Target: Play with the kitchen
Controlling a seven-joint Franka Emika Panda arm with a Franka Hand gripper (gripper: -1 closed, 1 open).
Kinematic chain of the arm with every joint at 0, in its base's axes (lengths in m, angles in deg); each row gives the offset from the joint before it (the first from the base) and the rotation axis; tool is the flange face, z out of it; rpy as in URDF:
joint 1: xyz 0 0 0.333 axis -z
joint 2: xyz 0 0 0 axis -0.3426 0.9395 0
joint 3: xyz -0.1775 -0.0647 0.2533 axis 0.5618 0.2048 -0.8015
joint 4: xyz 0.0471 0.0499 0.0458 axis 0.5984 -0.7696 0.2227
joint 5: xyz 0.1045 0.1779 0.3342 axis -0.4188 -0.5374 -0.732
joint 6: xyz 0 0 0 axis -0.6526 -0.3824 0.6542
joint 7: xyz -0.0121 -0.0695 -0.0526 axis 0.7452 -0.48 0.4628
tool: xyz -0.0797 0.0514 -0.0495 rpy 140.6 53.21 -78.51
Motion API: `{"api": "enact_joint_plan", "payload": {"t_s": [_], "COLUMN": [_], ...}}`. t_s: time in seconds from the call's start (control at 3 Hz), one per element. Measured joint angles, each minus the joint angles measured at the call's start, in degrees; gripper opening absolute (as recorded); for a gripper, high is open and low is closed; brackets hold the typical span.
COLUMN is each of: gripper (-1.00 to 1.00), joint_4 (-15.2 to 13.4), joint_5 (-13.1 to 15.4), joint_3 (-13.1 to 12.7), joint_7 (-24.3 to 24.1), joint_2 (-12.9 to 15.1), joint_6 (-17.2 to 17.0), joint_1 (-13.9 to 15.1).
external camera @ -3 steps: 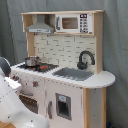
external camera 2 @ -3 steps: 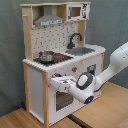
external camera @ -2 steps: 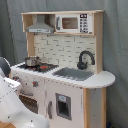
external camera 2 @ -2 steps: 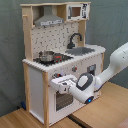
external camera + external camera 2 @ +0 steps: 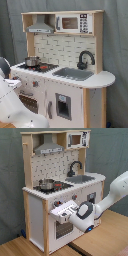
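Tall pale-wood and white-panel toy kitchen (image 5: 60, 188) stands on the wooden tabletop (image 5: 107, 235); white arm's claw (image 5: 67, 213) sits at a control knob above the oven door, probably working it; claw opening cannot be told.

Crowded on the kitchen's (image 5: 60, 193) worktop (image 5: 102, 79) left by a pot (image 5: 46, 184); blocked behind the sink by the faucet (image 5: 84, 59). Open above the sink (image 5: 74, 74).
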Motion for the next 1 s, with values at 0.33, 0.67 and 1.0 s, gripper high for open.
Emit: {"api": "enact_joint_plan", "payload": {"t_s": [0.33,0.67,1.0], "gripper": [-1.0,1.0,1.0], "joint_4": [0.0,0.0,0.0], "joint_5": [-0.14,-0.15,-1.41], "joint_3": [0.0,-0.01,-0.02], "joint_7": [-0.52,-0.6,-5.61], "joint_2": [0.03,0.03,0.03], "joint_6": [0.06,0.09,1.18], "joint_1": [0.0,0.01,0.01]}}
